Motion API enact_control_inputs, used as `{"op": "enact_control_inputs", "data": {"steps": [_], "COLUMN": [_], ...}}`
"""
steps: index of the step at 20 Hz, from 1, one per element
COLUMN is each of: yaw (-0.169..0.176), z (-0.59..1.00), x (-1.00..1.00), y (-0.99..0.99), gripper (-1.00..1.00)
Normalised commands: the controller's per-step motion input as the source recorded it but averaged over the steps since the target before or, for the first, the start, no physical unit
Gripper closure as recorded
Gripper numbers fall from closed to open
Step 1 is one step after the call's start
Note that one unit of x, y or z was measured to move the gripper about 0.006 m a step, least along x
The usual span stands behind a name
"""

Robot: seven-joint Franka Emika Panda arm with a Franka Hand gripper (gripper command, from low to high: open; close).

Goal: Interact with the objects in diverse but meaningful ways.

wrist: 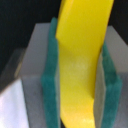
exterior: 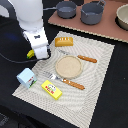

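Note:
My gripper [exterior: 35, 53] hangs over the exterior view's left edge of the striped placemat [exterior: 95, 80], shut on a small yellow banana [exterior: 31, 53]. In the wrist view the banana [wrist: 80, 70] fills the gap between the two green-padded fingers [wrist: 50, 85]. A golden-brown scored bread loaf [exterior: 64, 42] lies at the mat's far side. A flat yellow box with a red label [exterior: 51, 90] lies at the mat's near side. A small light-blue and white carton [exterior: 26, 77] stands at the mat's left edge, below the gripper.
A round tan plate [exterior: 68, 66] sits mid-mat, with a wooden-handled knife [exterior: 86, 58] beyond it and a wooden-handled fork [exterior: 67, 81] before it. Two grey pots [exterior: 66, 8] [exterior: 92, 13] stand at the back, on and beside a brown board [exterior: 107, 29]. A bowl [exterior: 123, 15] sits far right.

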Motion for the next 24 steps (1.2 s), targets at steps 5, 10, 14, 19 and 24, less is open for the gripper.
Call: {"op": "enact_control_inputs", "data": {"steps": [5,10,14,19,24], "yaw": [-0.022,-0.063,-0.077,-0.096,-0.104], "z": [0.75,0.54,0.52,0.52,0.42], "x": [0.49,0.79,0.79,0.78,0.76], "y": [0.31,0.41,0.41,0.39,0.38], "gripper": [1.0,1.0,1.0,1.0,1.0]}}
